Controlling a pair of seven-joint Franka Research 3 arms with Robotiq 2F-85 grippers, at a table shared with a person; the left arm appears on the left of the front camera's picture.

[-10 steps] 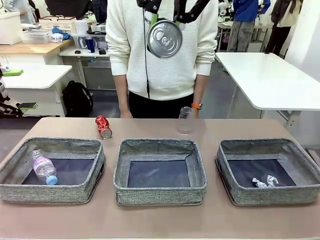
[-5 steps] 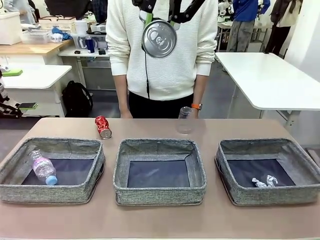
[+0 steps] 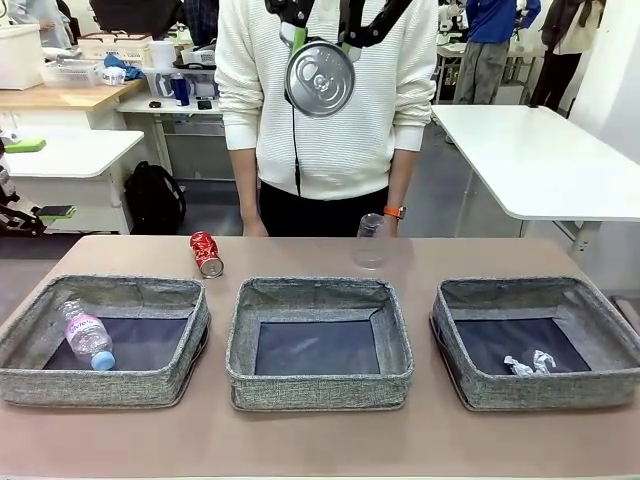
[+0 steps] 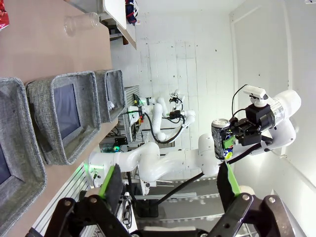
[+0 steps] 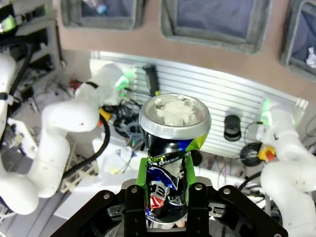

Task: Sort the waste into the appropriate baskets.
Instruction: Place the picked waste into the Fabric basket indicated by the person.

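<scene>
My right gripper [image 3: 322,42] hangs high above the table's middle, shut on the dark blue-black can [image 3: 320,78], whose silver end faces the front camera. In the right wrist view the can [image 5: 170,148] stands between the green-padded fingers [image 5: 142,173]. My left gripper [image 4: 168,185] is open with nothing between its fingers. A crushed red can [image 3: 206,252] lies behind the left basket [image 3: 100,385]. A clear cup [image 3: 371,240] stands behind the middle basket [image 3: 320,385]. The bottle [image 3: 88,335] lies in the left basket, and white scraps [image 3: 530,364] in the right basket [image 3: 540,392].
A person in a white sweater [image 3: 320,150] stands at the table's far edge, a hand near the cup. The three baskets sit in a row along the near side. Other tables and people stand farther back.
The right gripper with the dark can has shifted slightly left, then held still. Everything on the table stays put.
</scene>
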